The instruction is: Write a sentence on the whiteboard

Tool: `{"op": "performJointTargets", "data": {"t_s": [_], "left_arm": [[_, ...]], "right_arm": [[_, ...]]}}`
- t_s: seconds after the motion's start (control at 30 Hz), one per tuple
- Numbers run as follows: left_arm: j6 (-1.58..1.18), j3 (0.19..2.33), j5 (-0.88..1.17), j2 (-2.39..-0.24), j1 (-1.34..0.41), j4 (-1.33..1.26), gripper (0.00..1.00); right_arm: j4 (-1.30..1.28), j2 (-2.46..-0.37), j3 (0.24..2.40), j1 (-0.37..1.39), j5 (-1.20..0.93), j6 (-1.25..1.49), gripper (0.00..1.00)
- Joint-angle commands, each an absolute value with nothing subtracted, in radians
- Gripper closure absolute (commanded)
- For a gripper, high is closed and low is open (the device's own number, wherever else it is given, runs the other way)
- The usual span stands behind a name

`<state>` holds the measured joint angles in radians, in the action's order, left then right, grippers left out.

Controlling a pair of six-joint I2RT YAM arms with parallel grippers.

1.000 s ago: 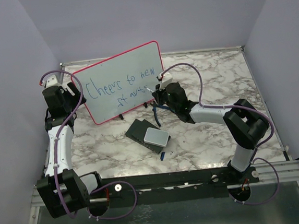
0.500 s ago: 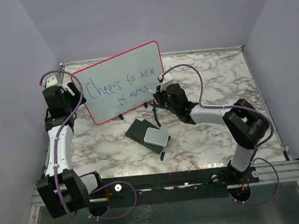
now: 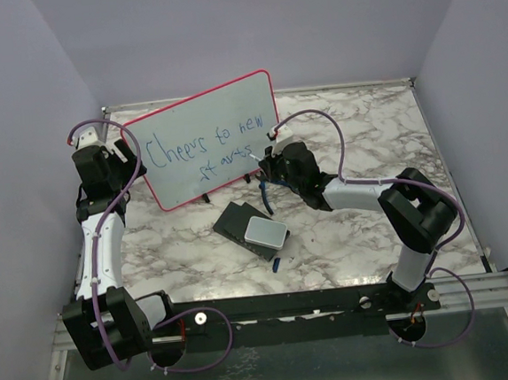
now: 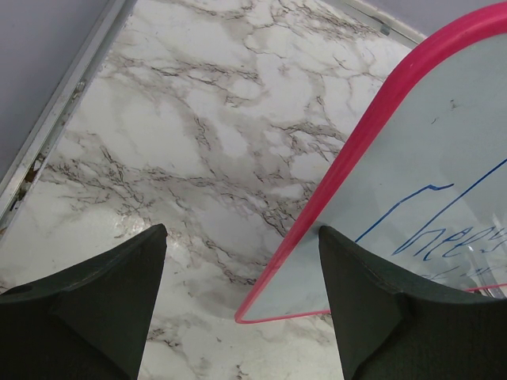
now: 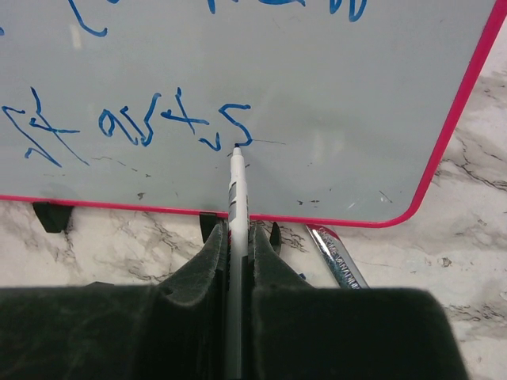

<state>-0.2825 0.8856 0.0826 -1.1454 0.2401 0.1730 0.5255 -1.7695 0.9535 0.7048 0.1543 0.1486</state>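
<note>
Right jaws barely shifted, clamped on marker (image 5: 234, 198), tip at blue sentence (image 3: 177, 150), red-framed whiteboard (image 3: 229, 103), left jaws wide

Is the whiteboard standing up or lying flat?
Standing up: the whiteboard rests on its black feet on the marble table.

The whiteboard (image 3: 229, 103), white with rounded corners and a thin red-pink frame, stands upright on small black feet (image 5: 51, 215) near the table's (image 3: 366, 145) far edge, left of centre. Across it runs the sentence (image 3: 206, 150) in thin blue marker: "Cheers to new" above "starts".
</note>
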Motion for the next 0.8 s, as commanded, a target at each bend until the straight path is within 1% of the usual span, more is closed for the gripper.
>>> {"op": "performJointTargets", "data": {"t_s": [0.0,0.23,0.5,0.63,0.77], "left_arm": [[-0.27,0.873,0.098,-1.123,0.236,0.158,0.21],[-0.271,0.874,0.099,-1.123,0.235,0.158,0.21],[-0.271,0.873,0.098,-1.123,0.236,0.159,0.21],[-0.27,0.873,0.1,-1.122,0.237,0.158,0.21],[-0.27,0.873,0.1,-1.121,0.236,0.157,0.21]], "right_arm": [[0.531,-1.793,0.944,0.705,0.111,0.137,0.99],[0.53,-1.79,0.941,0.709,0.122,0.136,0.99],[0.548,-1.691,0.867,0.709,0.152,0.14,0.99],[0.527,-1.69,0.859,0.707,0.2,0.141,0.99],[0.549,-1.682,0.847,0.708,0.199,0.143,0.99]]}}
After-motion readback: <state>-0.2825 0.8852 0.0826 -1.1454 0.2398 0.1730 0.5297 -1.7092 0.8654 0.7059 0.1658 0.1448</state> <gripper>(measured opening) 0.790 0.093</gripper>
